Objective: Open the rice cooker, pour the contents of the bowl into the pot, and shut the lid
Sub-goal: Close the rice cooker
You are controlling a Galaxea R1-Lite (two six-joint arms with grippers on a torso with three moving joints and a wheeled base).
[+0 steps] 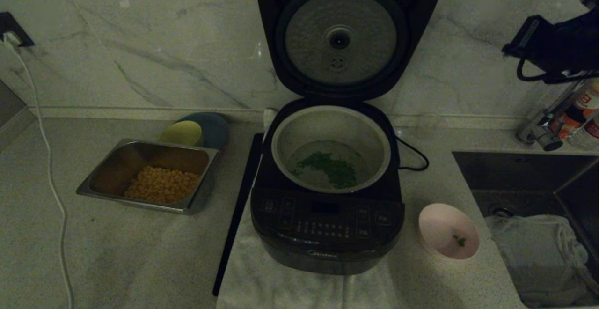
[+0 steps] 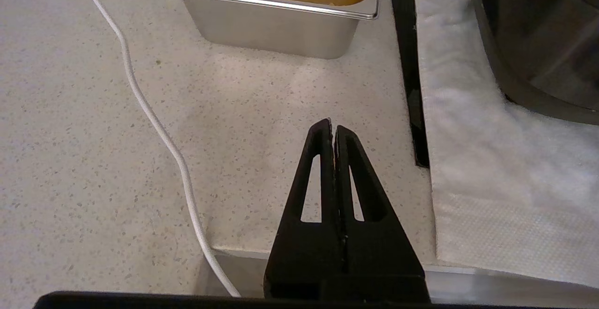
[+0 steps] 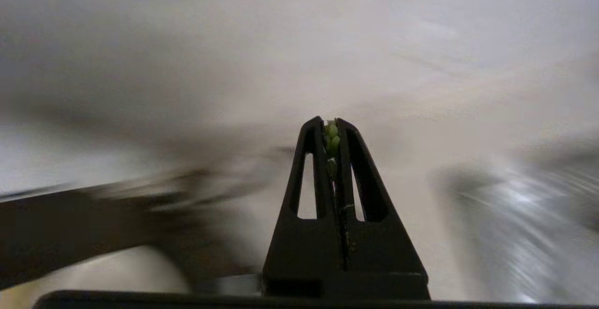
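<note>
While the lid stands open, right hand closed, gripping only herb scraps.

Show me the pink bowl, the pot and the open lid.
bowl (image 1: 445,234): head view, bare inner wall.
pot (image 1: 374,133): head view, inner wall, right side.
lid (image 1: 309,37): head view, silver inner plate.

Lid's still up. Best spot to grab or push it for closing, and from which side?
Judging by its pose: the lid stands upright on a rear hinge, silver inner plate facing forward. Best take its top free edge, furthest from the hinge, reaching over from above and behind, then swing it forward and down onto the pot. The shut right gripper could hook or push it.
</note>
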